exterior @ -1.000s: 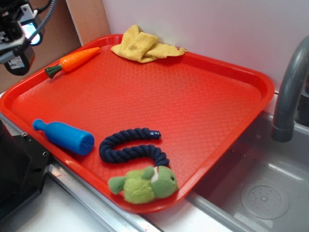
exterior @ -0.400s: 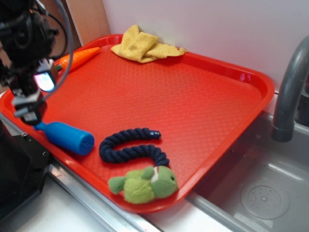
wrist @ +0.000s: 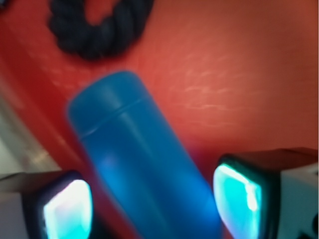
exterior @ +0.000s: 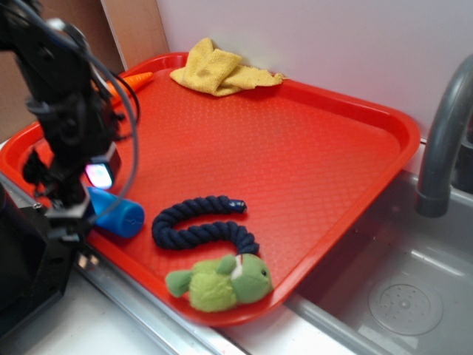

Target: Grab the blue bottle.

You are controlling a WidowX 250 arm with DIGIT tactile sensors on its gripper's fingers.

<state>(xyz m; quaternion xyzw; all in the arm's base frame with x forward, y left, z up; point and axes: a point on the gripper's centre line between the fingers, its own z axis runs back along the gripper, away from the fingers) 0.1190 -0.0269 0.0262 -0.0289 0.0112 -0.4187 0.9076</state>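
Observation:
The blue bottle (exterior: 118,213) lies on its side near the front left edge of the red tray (exterior: 295,140); only its base end shows in the exterior view, the neck hidden behind the arm. My gripper (exterior: 81,194) is down over the bottle's neck half. In the wrist view the bottle (wrist: 139,159) runs between my two fingers, the left pad (wrist: 67,211) and right pad (wrist: 238,201) standing apart on either side of it. A strip of red tray shows between the left pad and the bottle. The gripper (wrist: 152,206) is open.
A dark navy rope (exterior: 203,225) curls just right of the bottle, also in the wrist view (wrist: 97,27). A green plush toy (exterior: 218,281) lies at the tray's front. An orange carrot (exterior: 133,80) and yellow cloth (exterior: 222,68) lie at the back. A sink (exterior: 399,296) with grey faucet (exterior: 443,140) is at the right.
The arm has come from the upper left down and forward onto the bottle. It now covers the bottle's neck. The bottle has not moved.

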